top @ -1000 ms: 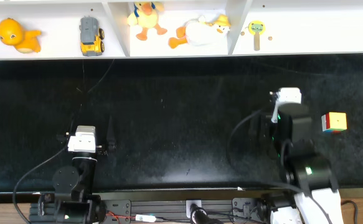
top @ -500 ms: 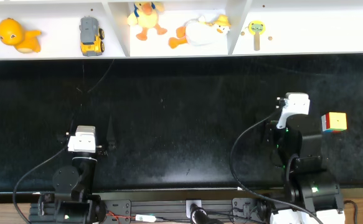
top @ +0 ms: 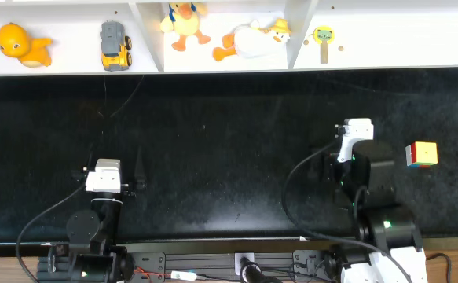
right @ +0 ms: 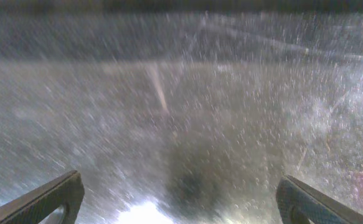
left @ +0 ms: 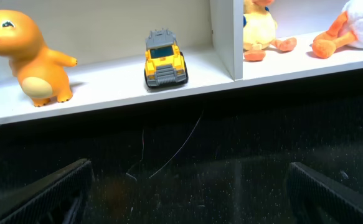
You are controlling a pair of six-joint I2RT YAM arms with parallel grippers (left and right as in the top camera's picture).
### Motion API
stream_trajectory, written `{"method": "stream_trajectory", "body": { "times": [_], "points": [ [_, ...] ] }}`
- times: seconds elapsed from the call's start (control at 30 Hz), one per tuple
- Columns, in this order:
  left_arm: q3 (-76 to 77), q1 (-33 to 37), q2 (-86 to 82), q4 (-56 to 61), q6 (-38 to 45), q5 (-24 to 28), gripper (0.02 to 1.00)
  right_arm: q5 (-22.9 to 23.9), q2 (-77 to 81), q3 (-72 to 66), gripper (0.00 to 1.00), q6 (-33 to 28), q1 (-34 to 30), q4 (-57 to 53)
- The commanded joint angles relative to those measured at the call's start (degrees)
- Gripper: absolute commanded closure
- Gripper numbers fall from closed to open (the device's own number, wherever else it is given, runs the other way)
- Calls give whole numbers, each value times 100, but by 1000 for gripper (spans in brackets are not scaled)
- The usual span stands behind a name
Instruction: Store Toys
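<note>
Two grippers showed their jaws spread wide, and neither one held anything; the left gripper (left: 187, 173) was held well above the near left part of the black mat (top: 213, 157) and faced the white shelf (top: 229, 64); the right gripper (right: 180, 182) pointed down at bare mat on the right side. One toy lay outside the shelf: a multicoloured cube (top: 422, 154); it rested on the mat just to the right of the right arm, near the gripper but apart from it, and well away from the shelf.

The shelf ran along the far edge of the mat and was split by dividers into compartments; in the left compartment an orange figure (left: 30, 55) stood upright, and beside it a yellow toy truck (left: 164, 58) with a grey top, the two not touching; in the middle compartment a yellow plush duck (top: 185, 23) sat next to a white plush duck (top: 252, 39) that lay on its side; in the right compartment lay a small toy with a stick handle (top: 323, 41).
</note>
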Motion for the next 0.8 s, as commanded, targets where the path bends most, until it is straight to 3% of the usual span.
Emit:
{"method": "stream_trajectory", "body": {
  "times": [0.03,0.1,0.23,0.3,0.4,0.5,0.6,0.8],
  "points": [
    [-15,35,-68,-11,-44,59,20,96,538,13,5,-1513,-490,68],
    [-15,35,-68,-11,-44,59,20,4,737,24,3,-1718,-929,94],
    [-15,35,-68,-11,-44,59,20,-1257,861,24,5,-2931,-2253,61],
    [-15,35,-68,-11,-44,59,20,-1652,852,26,3,-3353,-2924,57],
    [-15,35,-68,-11,-44,59,23,-1698,841,26,9,-3650,-3707,28],
    [-15,35,-68,-11,-44,59,20,-1862,846,24,82,-3681,-4400,107],
    [-15,35,-68,-11,-44,59,20,-2155,890,63,31,-3681,-4911,234],
    [-15,35,-68,-11,-44,59,23,-2061,1086,216,3,-3792,-5613,219]
  ]
}}
